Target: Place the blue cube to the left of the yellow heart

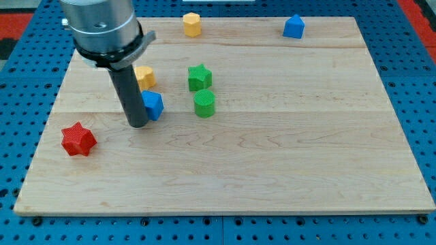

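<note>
The blue cube [152, 105] lies on the wooden board [272, 170], left of centre. The yellow heart [144, 76] sits just above it, partly hidden behind my rod. My tip [137, 124] rests on the board against the blue cube's left side, slightly below it. The rod rises from there to the arm's grey body at the view's top left.
A green star [199, 77] and a green cylinder [204, 103] stand right of the blue cube. A red star [78, 139] lies at the left. A yellow hexagonal block [192, 24] and a second blue block [293, 26] sit near the board's top edge.
</note>
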Robot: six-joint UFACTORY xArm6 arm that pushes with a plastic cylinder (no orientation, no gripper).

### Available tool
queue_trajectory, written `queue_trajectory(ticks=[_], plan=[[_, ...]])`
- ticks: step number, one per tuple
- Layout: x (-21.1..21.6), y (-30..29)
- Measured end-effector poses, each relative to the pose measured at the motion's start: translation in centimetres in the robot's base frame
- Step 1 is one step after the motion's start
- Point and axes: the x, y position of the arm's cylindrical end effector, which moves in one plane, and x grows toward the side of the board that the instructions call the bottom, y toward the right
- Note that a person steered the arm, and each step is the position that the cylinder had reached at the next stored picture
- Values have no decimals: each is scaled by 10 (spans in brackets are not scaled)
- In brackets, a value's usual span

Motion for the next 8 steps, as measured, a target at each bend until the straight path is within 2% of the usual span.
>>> queue_trajectory(ticks=[1,2,3,4,5,6,7,8], plan=[[-7,45],[-19,29],[-42,-26],[-50,-40],[-46,1],[-75,-26],[-76,-81],[-77,-87]])
